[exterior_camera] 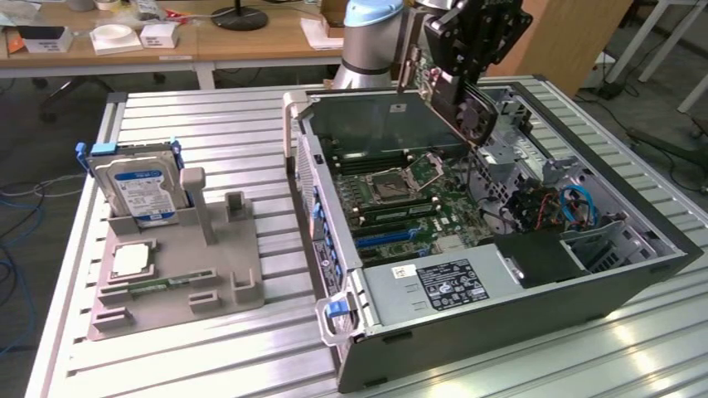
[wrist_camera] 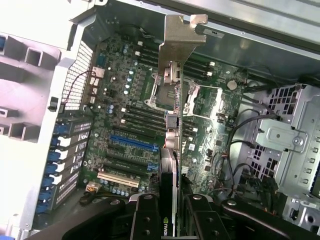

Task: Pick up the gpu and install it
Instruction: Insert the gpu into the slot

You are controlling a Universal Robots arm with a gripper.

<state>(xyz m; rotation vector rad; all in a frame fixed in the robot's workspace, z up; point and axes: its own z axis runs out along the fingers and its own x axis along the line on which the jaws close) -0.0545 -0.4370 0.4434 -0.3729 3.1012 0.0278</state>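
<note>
Here, the gpu (exterior_camera: pixel 478 116) is held above the open computer case (exterior_camera: pixel 619 278), clamped by the gripper (exterior_camera: pixel 463 83). The jaws are partly closed on the card's upper edge. The card is carried on edge and a little tilted, over the far half of the case. It is kept clear of the motherboard (exterior_camera: pixel 412 203) on the case's floor, and no contact with any slot is seen.

In the wrist view the gpu (wrist_camera: pixel 172 145) is seen edge-on, running away from the gripper (wrist_camera: pixel 170 202), with its silver end bracket (wrist_camera: pixel 177 45) at the far end. The black fingers (wrist_camera: pixel 145 220) are pressed against both faces of the card. A blue expansion slot (wrist_camera: pixel 131 142) is seen on the board to one side of the card, apart from it.

Inside the case, a gray power supply (exterior_camera: pixel 437 282) is set at the end nearest the exterior camera. Outside the case, on the exterior view's left, a gray fixture (exterior_camera: pixel 221 286) is placed on the slatted metal table (exterior_camera: pixel 199 124). In it a hard drive (exterior_camera: pixel 138 189) is held upright and a square CPU chip (exterior_camera: pixel 133 259) is laid flat.
</note>
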